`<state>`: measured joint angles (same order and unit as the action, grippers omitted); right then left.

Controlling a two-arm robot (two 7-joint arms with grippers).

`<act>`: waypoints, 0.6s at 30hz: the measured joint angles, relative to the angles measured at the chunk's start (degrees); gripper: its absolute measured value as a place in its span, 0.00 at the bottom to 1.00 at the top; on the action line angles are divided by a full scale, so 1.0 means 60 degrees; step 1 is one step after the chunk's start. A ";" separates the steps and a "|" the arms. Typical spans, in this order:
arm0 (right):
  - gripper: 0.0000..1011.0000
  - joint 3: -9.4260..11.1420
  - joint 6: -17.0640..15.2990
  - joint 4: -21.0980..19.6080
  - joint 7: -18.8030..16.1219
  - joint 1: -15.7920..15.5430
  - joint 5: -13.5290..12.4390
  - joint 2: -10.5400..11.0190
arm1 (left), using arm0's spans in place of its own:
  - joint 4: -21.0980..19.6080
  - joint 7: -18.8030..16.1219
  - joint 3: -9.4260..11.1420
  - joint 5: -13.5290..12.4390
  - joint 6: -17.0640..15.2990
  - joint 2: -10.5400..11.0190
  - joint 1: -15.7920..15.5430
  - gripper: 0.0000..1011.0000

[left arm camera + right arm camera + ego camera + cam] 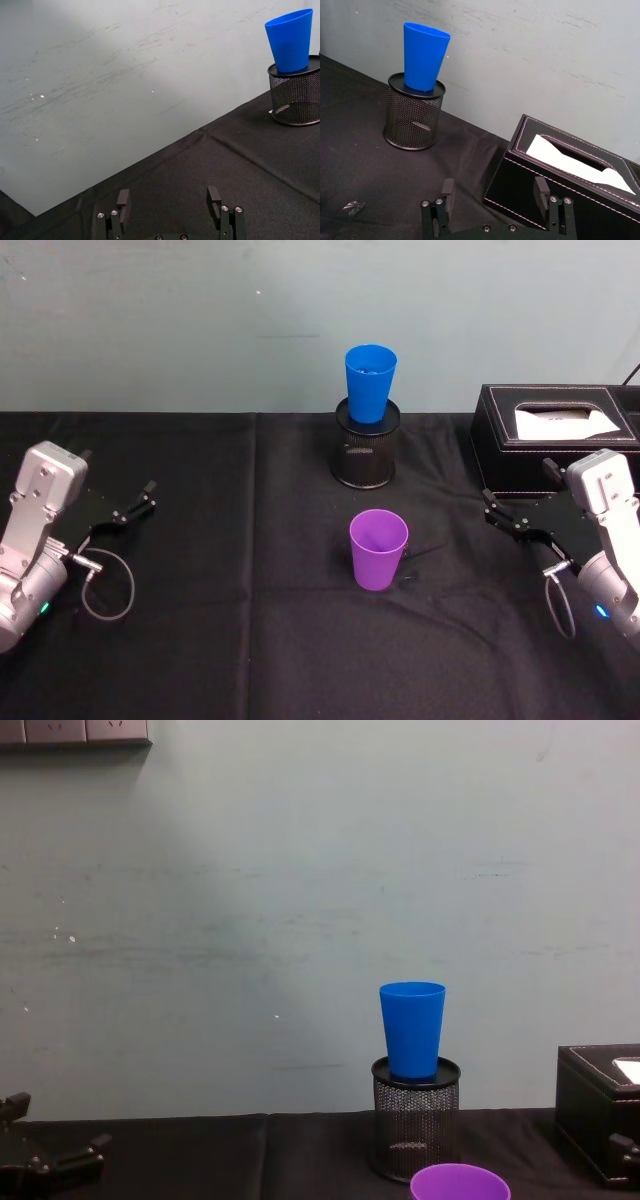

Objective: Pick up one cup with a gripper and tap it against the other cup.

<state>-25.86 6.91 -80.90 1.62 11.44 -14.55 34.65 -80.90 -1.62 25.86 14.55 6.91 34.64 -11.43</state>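
Observation:
The purple cup point(379, 550) stands upright at the middle of the black table, and its rim point(459, 1184) shows in the chest view. Behind it, the blue cup point(370, 383) point(412, 1028) sits upright on top of a black mesh holder point(366, 445). My left gripper point(137, 504) point(168, 199) rests open at the table's left side, far from both cups. On the right side my right gripper point(492, 510) point(494, 191) is open too, level with the purple cup and apart from it. Neither gripper holds anything.
A black tissue box point(555, 435) point(570, 185) stands at the back right, just beyond the right gripper. The mesh holder point(414, 117) point(296, 97) stands close to the pale wall. A small crumpled scrap point(353, 205) lies on the cloth.

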 joint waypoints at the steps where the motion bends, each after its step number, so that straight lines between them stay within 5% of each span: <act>1: 0.99 0.0000 0.0000 0.0000 0.0000 0.0000 0.0000 0.0000 | 0.0000 0.0000 0.0001 0.0000 0.0000 0.0000 0.0000 0.99; 18: 0.99 0.0000 0.0000 0.0000 0.0000 0.0000 0.0000 0.0000 | 0.0000 0.0000 0.0001 0.0000 0.0000 0.0000 -0.0001 0.99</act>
<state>-25.86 6.91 -80.90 1.62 11.43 -14.55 34.65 -80.90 -1.62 25.86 14.55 6.90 34.64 -11.43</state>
